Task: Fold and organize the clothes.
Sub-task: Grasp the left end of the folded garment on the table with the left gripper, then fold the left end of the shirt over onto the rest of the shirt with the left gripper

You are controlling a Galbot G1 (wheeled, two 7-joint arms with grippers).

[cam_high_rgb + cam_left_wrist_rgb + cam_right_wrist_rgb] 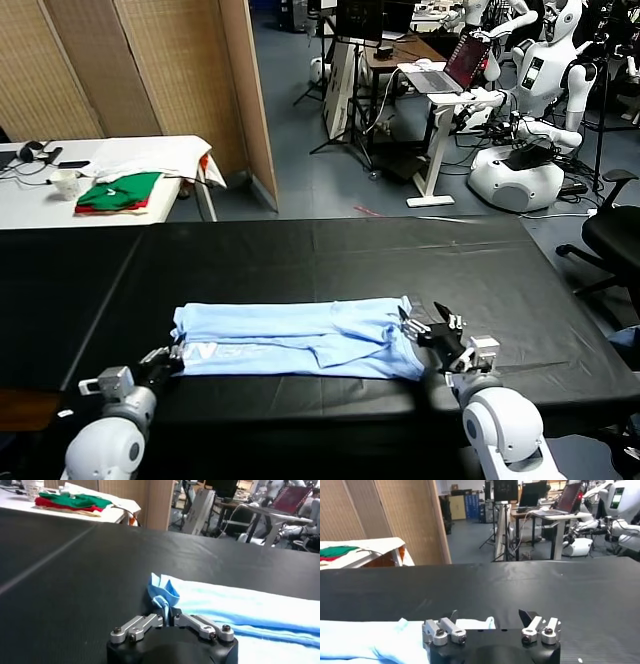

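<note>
The clothes are one pale blue T-shirt, folded into a long strip across the near part of the black table. My left gripper is at the strip's left end. In the left wrist view it is shut on a bunched corner of the T-shirt, and the cloth runs away flat from there. At the strip's right end my right gripper stands open. In the right wrist view it straddles the edge of the T-shirt without pinching the cloth.
A white side table at the back left carries folded green-and-red garments and a cup. Beyond the black table stand a wooden screen, desks and other robots. An office chair is at the right.
</note>
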